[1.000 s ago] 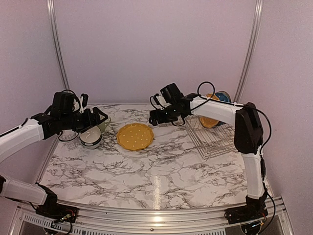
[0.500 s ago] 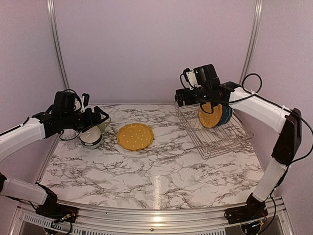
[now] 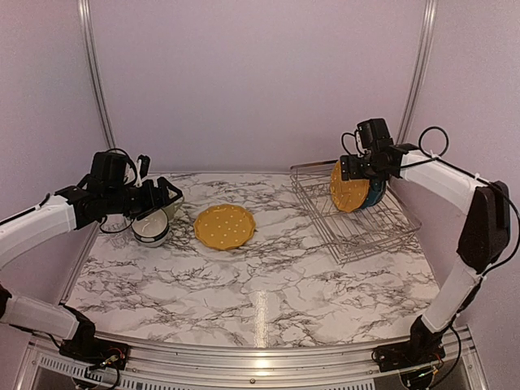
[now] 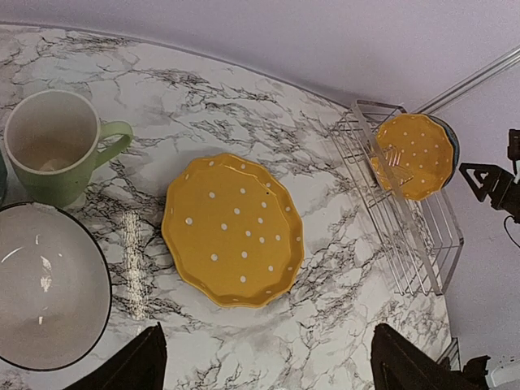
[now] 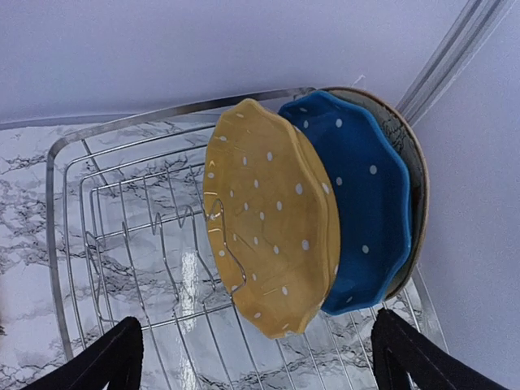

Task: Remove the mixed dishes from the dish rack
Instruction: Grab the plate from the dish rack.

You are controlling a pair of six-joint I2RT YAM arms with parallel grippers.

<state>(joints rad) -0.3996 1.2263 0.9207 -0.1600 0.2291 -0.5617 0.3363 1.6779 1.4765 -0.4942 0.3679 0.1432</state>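
Observation:
The silver wire dish rack (image 3: 361,231) stands at the right. A mustard-yellow dotted plate (image 5: 268,236), a blue dotted plate (image 5: 366,203) and a cream plate (image 5: 416,175) stand upright in it. My right gripper (image 5: 256,370) is open and empty just above the yellow plate (image 3: 348,191). A second yellow dotted plate (image 4: 233,230) lies flat on the table. The white bowl (image 4: 45,284) and pale-green mug (image 4: 57,142) stand at the left. My left gripper (image 4: 268,374) is open and empty above them (image 3: 158,199). The clear glass stands beside the white bowl.
The marble table (image 3: 260,284) has metal rails along its edges and lilac walls on three sides. The rack's front slots (image 5: 146,244) hold nothing. A blue-grey edge (image 4: 2,175) shows at the left border beside the green mug.
My right arm has swung from above the table's middle to the right and now hangs over the plates in the rack. My left arm has barely moved.

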